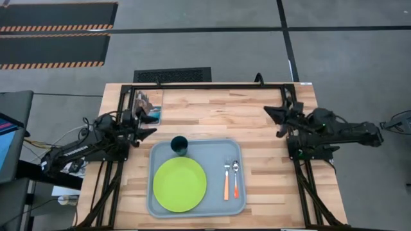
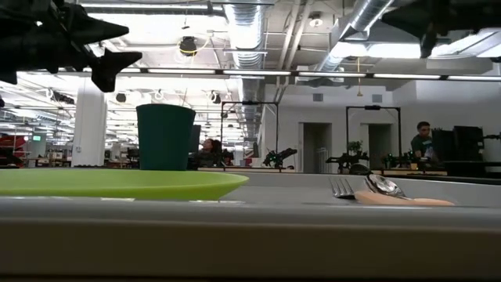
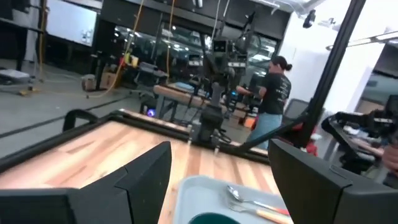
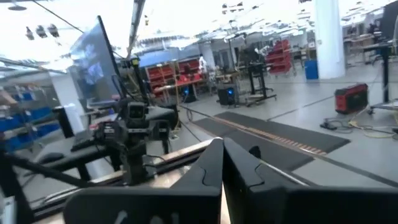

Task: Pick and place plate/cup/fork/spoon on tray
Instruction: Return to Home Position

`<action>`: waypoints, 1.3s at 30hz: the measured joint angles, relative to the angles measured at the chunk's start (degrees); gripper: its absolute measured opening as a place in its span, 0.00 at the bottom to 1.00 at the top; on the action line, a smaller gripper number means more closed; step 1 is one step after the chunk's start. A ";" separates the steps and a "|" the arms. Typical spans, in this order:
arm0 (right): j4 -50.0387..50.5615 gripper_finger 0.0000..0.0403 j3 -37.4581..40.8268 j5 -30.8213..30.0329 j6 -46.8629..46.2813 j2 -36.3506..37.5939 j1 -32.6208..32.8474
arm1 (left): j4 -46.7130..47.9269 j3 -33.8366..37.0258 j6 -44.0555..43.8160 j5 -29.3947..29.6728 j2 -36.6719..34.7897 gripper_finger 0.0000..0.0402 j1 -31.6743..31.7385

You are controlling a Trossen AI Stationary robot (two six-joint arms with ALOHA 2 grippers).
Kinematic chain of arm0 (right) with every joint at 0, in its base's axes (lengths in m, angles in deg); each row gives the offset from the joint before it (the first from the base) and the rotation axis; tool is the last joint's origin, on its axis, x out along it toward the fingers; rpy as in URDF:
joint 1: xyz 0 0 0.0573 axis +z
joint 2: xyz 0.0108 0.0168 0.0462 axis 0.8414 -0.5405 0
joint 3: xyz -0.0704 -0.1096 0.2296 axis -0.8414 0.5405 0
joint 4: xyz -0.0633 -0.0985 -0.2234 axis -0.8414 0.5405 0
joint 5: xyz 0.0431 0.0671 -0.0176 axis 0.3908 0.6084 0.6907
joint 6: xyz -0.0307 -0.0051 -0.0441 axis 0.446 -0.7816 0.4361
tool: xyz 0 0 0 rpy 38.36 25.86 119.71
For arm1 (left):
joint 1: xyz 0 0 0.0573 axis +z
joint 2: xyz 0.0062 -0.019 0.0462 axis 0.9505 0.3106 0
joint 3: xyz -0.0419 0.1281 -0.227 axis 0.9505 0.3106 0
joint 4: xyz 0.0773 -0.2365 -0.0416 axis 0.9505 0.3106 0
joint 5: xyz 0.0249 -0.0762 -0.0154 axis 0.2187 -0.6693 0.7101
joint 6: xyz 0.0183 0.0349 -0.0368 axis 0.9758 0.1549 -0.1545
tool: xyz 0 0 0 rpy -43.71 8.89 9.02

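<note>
The jaws of the left gripper (image 3: 221,148) stand wide apart and hold nothing. We see this gripper up in the air over the left side of the worktop (image 1: 212,115), near the far left corner of the tray (image 1: 212,154) but not touching it.

The jaws of the right gripper (image 4: 222,146) are pressed together, and they hold nothing too. This gripper hangs over the right side of the worktop, near the tray's far right corner.

The tray lies flat in the middle of the worktop, close to the near edge. All four things are on it. The plate (image 1: 180,185) fills most of the left half. The cup (image 1: 179,145) stands upright in the far left corner, just beside the plate's rim. The fork (image 1: 227,176) and the spoon (image 1: 236,176) lie side by side on the right half, with the fork on the left. Their silver ends point away and their orange handles point to the near edge.

Past the worktop we see a person (image 3: 273,87) standing in the room.
</note>
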 joint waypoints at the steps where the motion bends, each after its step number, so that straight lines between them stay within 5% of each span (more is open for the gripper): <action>1: 0.03 0.06 1.24 -0.02 -0.13 1.88 0.50 | -0.13 0.00 0.43 0.49 -0.02 0.64 -0.02; 10: -3.14 0.04 16.05 -3.51 -0.53 17.08 2.45 | 2.36 1.73 2.32 2.21 -0.02 0.64 -0.02; 15: -6.43 0.06 20.22 -4.28 -0.95 16.63 2.13 | 4.80 1.75 4.22 4.37 -0.04 0.64 -0.02; 24: 1.78 0.07 20.37 -5.07 -1.01 16.80 2.10 | 8.30 1.79 7.25 10.69 0.39 0.64 -0.04; 39: 2.18 0.08 20.46 -4.80 -1.03 16.76 2.10 | 8.65 1.90 7.06 12.48 0.35 0.64 -1.36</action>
